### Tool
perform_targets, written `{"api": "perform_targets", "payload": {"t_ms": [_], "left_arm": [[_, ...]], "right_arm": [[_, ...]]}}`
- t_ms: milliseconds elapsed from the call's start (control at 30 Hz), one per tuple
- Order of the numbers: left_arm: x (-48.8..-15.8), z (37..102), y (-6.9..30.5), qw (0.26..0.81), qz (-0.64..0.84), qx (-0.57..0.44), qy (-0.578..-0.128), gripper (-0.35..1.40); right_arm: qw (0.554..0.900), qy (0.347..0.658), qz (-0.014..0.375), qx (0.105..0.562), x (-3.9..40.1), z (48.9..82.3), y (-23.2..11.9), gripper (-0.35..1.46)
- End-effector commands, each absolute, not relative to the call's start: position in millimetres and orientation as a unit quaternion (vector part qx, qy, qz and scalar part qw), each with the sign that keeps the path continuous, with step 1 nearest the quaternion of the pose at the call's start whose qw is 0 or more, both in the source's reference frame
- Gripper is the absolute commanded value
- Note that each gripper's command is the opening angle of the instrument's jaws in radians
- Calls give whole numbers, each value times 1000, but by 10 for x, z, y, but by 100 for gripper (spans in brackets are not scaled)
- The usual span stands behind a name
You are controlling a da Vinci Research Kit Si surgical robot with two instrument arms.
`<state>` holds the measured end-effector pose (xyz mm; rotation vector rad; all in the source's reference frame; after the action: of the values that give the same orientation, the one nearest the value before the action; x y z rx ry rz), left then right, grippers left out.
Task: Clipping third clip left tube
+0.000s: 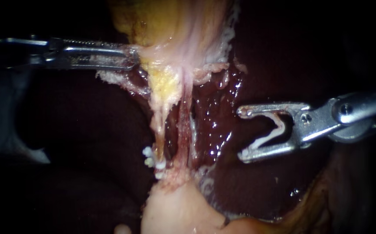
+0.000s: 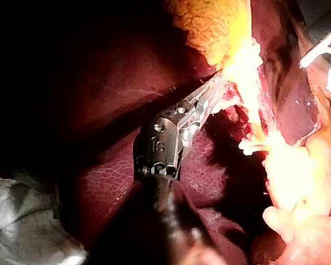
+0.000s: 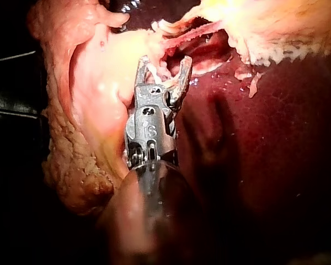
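— How many instruments do you count?
— Two: my left instrument [image 1: 131, 57] and my right instrument [image 1: 243, 134].
— Tubes?
— Two, a left tube [image 1: 158, 130] and a right tube [image 1: 184, 130]. I also count one gallbladder [image 1: 170, 26] and one liver [image 1: 88, 130].
— Clips?
— One clip [image 1: 274, 132] sits between my right jaws. On the left tube I see a cluster of clips [image 1: 149, 157]: at least two, and I can't count closer.

Light pools centrally; the wet liver [image 1: 216, 130] glints, its margins black (pale tissue [image 2: 244, 65] glares white, left wrist view).
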<state>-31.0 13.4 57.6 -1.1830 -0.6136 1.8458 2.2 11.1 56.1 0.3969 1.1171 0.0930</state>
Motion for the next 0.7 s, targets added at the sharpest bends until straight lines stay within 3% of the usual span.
{"api": "perform_targets", "payload": {"t_ms": [33, 500, 700], "left_arm": [[-308, 573, 136, 419, 736, -472, -246, -35], [-260, 526, 156, 429, 731, -468, -249, -35], [-259, 523, 155, 430, 731, -468, -248, -35]], "right_arm": [[828, 526, 44, 187, 22, 561, 111, 50], [828, 526, 44, 188, 21, 562, 112, 50], [823, 530, 41, 200, 29, 558, 109, 49]]}}
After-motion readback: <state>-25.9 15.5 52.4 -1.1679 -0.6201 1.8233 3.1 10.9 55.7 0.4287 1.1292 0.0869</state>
